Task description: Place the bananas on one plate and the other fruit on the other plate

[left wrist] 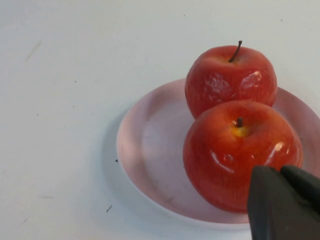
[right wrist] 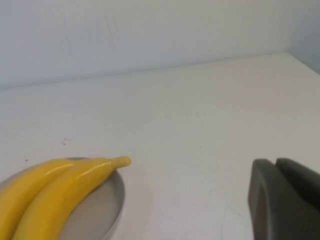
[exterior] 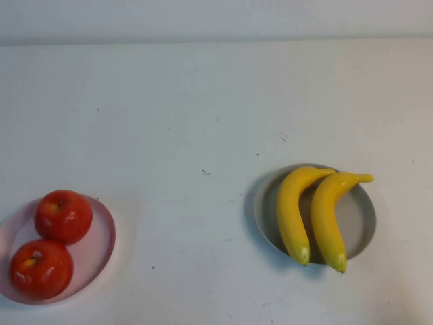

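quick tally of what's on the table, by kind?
Apples: 2, both on the pink plate
Bananas: 2, both on the grey plate
Plates: 2
Total: 6
Left gripper beside the apples; right gripper beside the bananas.

Bright even light; glare spots on apples (left wrist: pixel 235 135); soft shadows left of plates (exterior: pixel 365 223); mild blur.

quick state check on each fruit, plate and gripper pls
near apple: on pink plate, touching far apple
far apple: on pink plate
left banana: on grey plate
right banana: on grey plate
left gripper: near apples, holding nothing
right gripper: beside grey plate, holding nothing
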Action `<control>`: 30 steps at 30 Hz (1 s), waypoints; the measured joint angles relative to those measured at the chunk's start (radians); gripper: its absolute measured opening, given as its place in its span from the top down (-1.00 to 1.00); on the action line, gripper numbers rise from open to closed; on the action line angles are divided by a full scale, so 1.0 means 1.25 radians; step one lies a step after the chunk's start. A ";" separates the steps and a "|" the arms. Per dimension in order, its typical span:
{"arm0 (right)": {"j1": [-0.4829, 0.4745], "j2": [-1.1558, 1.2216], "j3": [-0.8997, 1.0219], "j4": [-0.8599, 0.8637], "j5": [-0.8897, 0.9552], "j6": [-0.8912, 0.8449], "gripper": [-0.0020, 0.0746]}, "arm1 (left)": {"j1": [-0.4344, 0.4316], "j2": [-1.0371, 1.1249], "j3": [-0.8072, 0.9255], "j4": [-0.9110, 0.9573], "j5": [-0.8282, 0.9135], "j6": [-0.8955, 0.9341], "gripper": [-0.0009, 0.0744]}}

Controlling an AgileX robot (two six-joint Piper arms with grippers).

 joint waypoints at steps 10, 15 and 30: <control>0.000 0.000 0.000 0.000 0.011 0.000 0.99 | 0.000 0.000 0.000 0.000 0.000 0.000 0.97; 0.000 0.000 0.000 0.028 0.069 -0.031 0.99 | 0.000 0.000 0.000 0.000 0.000 0.000 0.97; 0.000 0.000 0.000 0.106 0.143 -0.103 0.99 | 0.000 0.000 0.000 0.000 0.000 0.000 0.97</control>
